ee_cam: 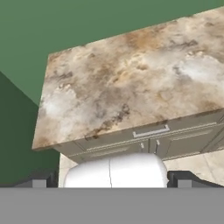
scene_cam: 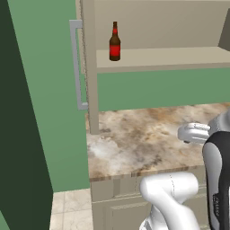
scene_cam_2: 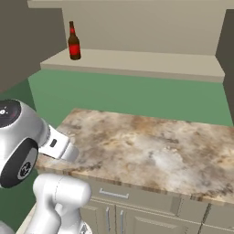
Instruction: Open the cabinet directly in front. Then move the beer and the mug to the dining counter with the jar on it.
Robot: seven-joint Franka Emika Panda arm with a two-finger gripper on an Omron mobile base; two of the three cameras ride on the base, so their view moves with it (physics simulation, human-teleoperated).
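Gripper (ee_cam: 109, 183) at hand view bottom, tips mostly cut off, jaws spread wide, holding nothing. Beige wall cabinet (scene_cam: 161, 57) open, upper frame; slim dark brown beer bottle (scene_cam: 114, 42) upright on shelf, left end.

The light is soft and even, not too bright. The marble worktop (scene_cam: 148, 139) has pale shiny patches near its middle. Left of the worktop, the green wall (scene_cam: 45, 112) turns very dark, like a big shadow. Above the worktop, the cabinet (scene_cam_2: 137, 27) looks light inside. Everything looks sharp, with no blur.
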